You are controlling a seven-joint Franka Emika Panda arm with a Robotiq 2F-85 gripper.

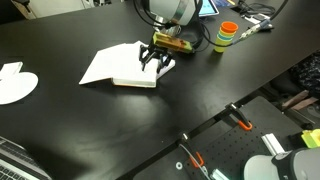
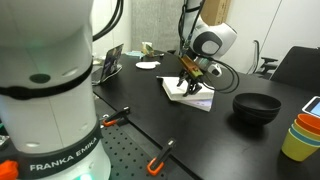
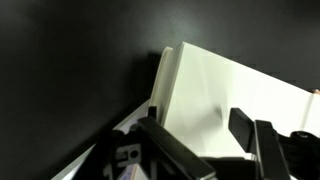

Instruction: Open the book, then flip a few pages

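The book (image 1: pixel 115 66) lies open on the black table, showing white pages in both exterior views; it also shows in an exterior view (image 2: pixel 188 96). My gripper (image 1: pixel 155 63) hangs over the book's edge nearest the arm, fingertips down on the pages (image 3: pixel 235 85). In the wrist view the jaws (image 3: pixel 195 135) stand apart with white paper between them. The thick side of the page block shows at the left finger. I cannot tell whether a finger touches it. The cover is partly hidden beneath the pages.
A flat white disc (image 1: pixel 14 86) lies far along the table. A black bowl (image 2: pixel 257 107) and stacked coloured cups (image 2: pixel 299 136) stand beyond the book. Orange-handled clamps (image 1: pixel 243 123) sit on the table's edge. My own arm's base (image 2: pixel 50 90) fills the foreground.
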